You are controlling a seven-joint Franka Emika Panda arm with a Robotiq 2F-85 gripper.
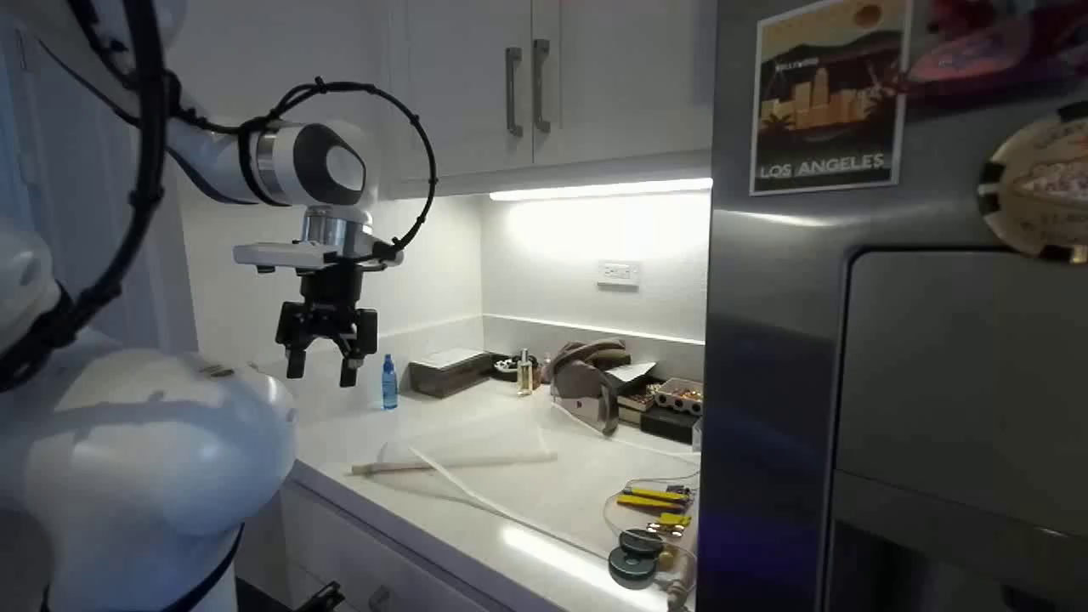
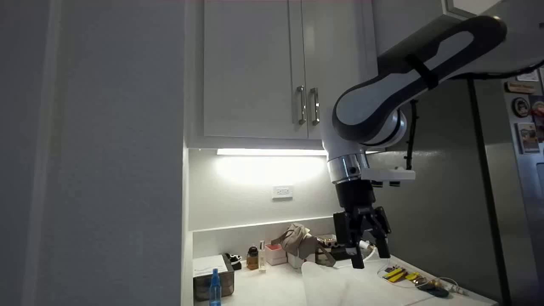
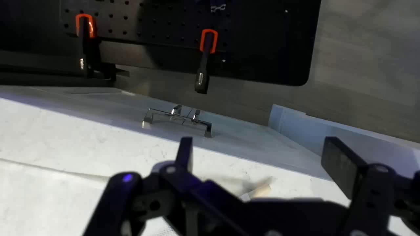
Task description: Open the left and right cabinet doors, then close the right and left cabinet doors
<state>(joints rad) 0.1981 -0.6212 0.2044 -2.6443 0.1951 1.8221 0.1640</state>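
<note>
My gripper (image 1: 323, 367) hangs over the pale counter (image 3: 98, 144), fingers spread wide and pointing down, nothing between them. Overhead are the left cabinet door (image 2: 253, 70) and the right cabinet door (image 2: 335, 51), both closed, mounted above the counter and meeting edge to edge. Their silver bars, the left handle (image 2: 302, 105) and the right handle (image 2: 315, 106), stand upright and close together, one either side of the line where the panels meet. In both exterior views the handles are higher than my fingertips and well apart from them; which of the two is nearer, I cannot tell. By the task's order, the left handle looks like my first call, if the opening is still ahead. The move turns, I judge, on that bar's vertical long axis: my fingers point along it instead of toward the door. Rising alone will likely not do; I expect to tip the gripper so its fingers face the panel and straddle the bar from its sides, with the right handle crowding one of them.
</note>
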